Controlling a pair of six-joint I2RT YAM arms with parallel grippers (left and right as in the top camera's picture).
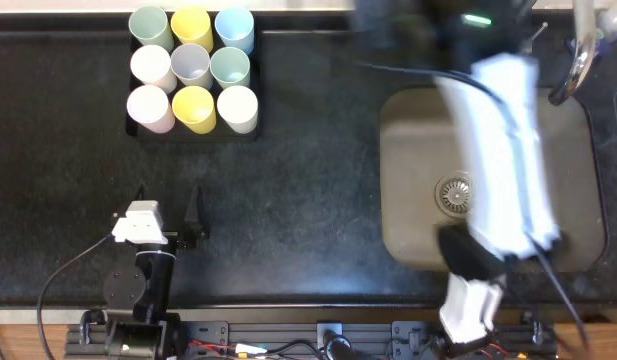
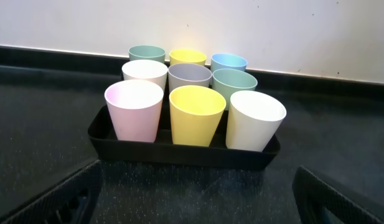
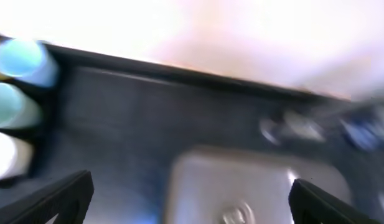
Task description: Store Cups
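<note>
The dark counter [image 1: 288,200] runs under both arms. Set into it, the steel sink [image 1: 408,150] lies below and ahead of the right jaws. The white right arm [image 1: 508,150] stretches across the basin. The right jaws are spread wide with nothing between them.

The black tray [image 1: 193,137] sits on the counter straight ahead of the left jaws and well apart from them, and off to the left of the right jaws. The left jaws sit low over the counter, also wide open and empty.

Nine cups [image 1: 191,63] stand in the tray, in three rows of three. The row nearest the left jaws holds a pink cup [image 2: 134,109], a yellow cup [image 2: 196,114] and a white cup [image 2: 254,119] that leans slightly outward. The round drain [image 1: 454,193] is in the sink floor.
</note>
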